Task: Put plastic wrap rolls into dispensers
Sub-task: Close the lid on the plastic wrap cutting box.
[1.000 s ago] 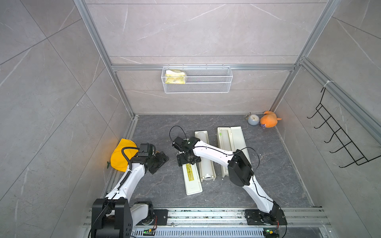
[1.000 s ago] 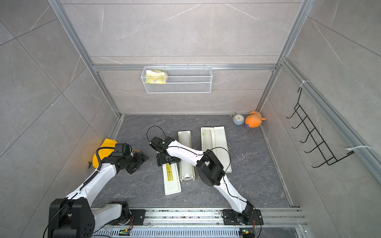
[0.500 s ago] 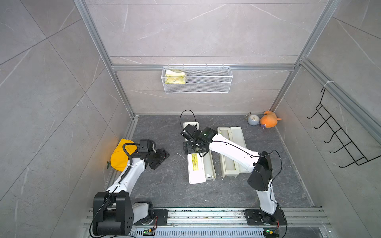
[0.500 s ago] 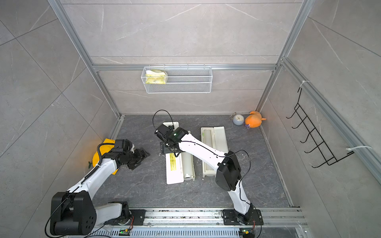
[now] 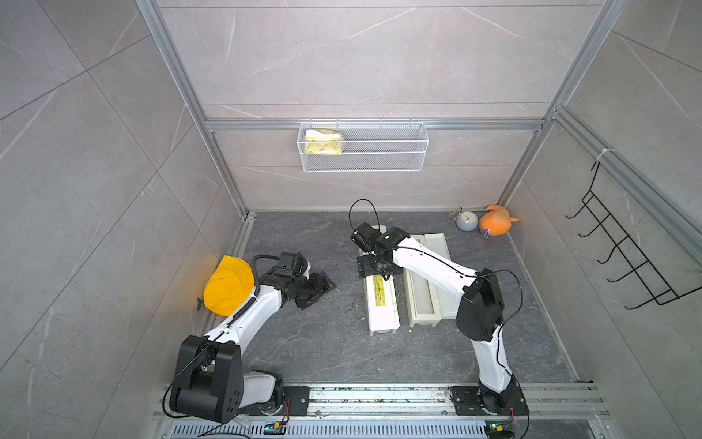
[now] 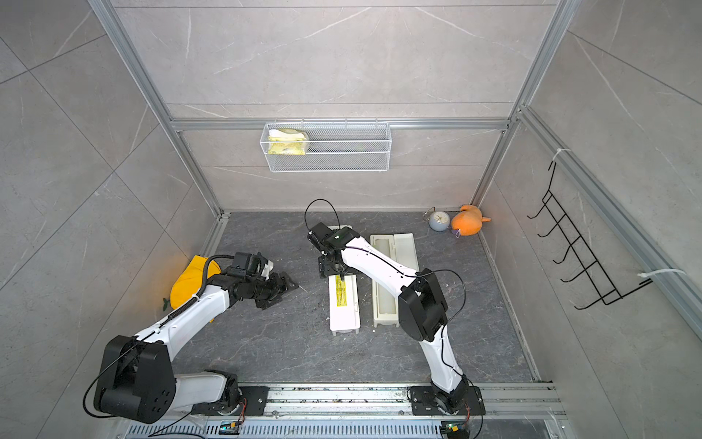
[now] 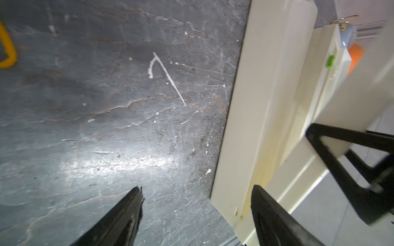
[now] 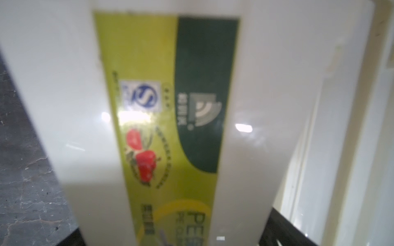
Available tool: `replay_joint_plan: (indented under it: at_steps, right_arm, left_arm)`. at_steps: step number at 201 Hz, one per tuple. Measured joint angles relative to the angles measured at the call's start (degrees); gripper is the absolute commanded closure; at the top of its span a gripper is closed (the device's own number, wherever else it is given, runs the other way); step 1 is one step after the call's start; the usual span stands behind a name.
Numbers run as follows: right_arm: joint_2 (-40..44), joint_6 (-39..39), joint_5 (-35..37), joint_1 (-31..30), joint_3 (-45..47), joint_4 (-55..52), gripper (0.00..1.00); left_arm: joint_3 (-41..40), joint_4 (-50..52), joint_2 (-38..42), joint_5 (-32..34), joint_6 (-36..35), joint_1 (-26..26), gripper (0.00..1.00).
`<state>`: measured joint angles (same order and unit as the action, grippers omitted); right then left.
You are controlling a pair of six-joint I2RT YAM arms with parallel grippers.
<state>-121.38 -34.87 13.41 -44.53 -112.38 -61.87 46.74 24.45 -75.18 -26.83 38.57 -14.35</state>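
My right tool (image 5: 377, 267) has shifted toward the far end of the box (image 5: 383, 308), gripping its lid across the width above it; my left tool (image 5: 318, 292), apart and empty, hangs toward the surface's (image 5: 323, 349) left edge.

dispenser with lid held over it beside open dispenser (image 5: 424, 322)
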Motion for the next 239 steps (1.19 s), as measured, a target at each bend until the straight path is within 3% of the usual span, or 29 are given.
replay_joint_plan:
  at_steps: [55, 91, 203, 239]
  right_arm:
    - [-1.84, 2.45, -3.78, 1.2, 0.2, 1.92, 0.06]
    - [-2.93, 3.19, -5.79, 2.03, 0.72, 3.08, 0.06]
    - [-2.95, 3.13, -8.15, 3.23, 2.99, 5.35, 0.06]
    - [-3.06, 2.34, -8.96, 3.87, 2.99, 5.14, 0.06]
  left_arm:
    - [-0.59, -5.92, -1.18, -10.88, -0.66, -9.18, 0.18]
    - [-1.84, -10.93, -3.56, -15.45, -0.55, -12.17, 0.15]
    - [-1.99, -18.6, -15.85, -17.51, 1.66, -19.12, 0.12]
    - [-1.16, -19.5, -17.49, -18.78, 2.93, -19.5, 0.23]
